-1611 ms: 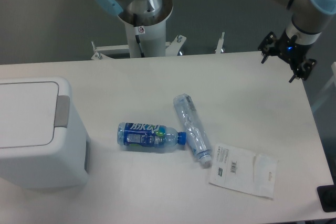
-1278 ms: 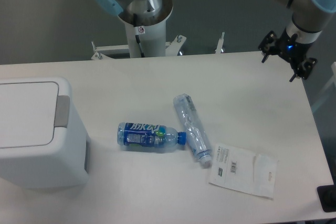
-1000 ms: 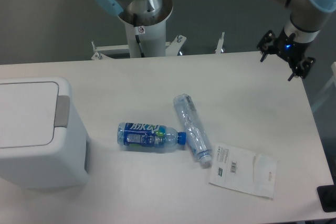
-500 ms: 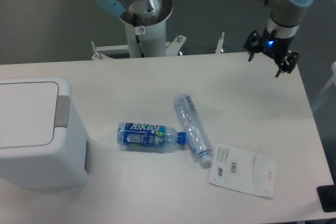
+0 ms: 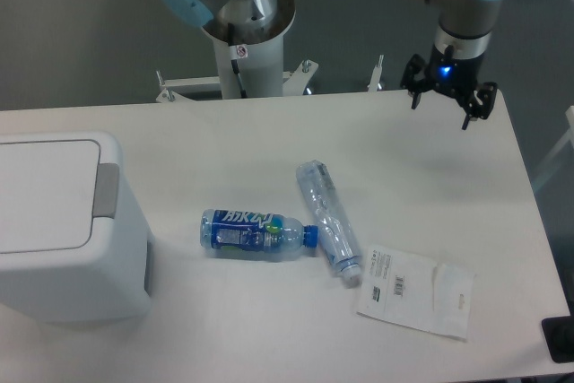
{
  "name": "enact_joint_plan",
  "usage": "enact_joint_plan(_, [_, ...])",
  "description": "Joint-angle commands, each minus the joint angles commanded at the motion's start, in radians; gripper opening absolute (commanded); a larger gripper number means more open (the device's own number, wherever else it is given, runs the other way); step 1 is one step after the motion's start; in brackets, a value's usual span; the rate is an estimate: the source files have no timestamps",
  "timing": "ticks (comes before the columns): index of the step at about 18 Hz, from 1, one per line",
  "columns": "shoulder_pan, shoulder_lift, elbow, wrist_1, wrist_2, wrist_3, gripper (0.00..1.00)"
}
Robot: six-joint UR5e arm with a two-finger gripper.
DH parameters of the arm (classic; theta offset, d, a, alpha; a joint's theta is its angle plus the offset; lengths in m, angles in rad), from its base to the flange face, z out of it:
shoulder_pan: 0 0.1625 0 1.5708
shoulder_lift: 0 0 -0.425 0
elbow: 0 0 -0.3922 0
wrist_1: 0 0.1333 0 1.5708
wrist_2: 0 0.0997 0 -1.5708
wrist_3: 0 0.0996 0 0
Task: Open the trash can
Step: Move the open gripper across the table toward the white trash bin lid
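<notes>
The gripper [image 5: 440, 105] hangs above the far right corner of the table [image 5: 269, 132] with its two black fingers [image 5: 414, 96] spread wide apart and nothing between them; a small blue light glows on the wrist just above the fingers. From there the grey arm with pale blue joint caps rises toward the top edge of the view, and its base column [image 5: 242, 33] stands behind the table's far edge. The trash can [image 5: 63, 226] sits at the left edge of the table, well apart from the gripper: a large white boxy bin with rounded corners, its flat rectangular lid lying closed and a grey push tab [image 5: 106, 191] on the side of the lid that faces the table's middle. Near the middle of the table a blue-labelled plastic bottle [image 5: 256, 233] lies on its side, its blue cap pointing right and touching or nearly touching a clear crushed bottle [image 5: 326, 215] that lies slanted just beside it. Toward the near right corner lies a flat white plastic bag with a barcode label [image 5: 414, 289], just beside the clear bottle's cap end.
</notes>
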Motion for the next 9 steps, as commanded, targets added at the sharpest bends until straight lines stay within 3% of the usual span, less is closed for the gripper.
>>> enact_joint_plan(6, [-0.115,0.000,0.052,-0.028,-0.035,-0.249,1.00])
enact_joint_plan(9, [-0.160,-0.001,0.121,-0.138,-0.074,-0.365,1.00])
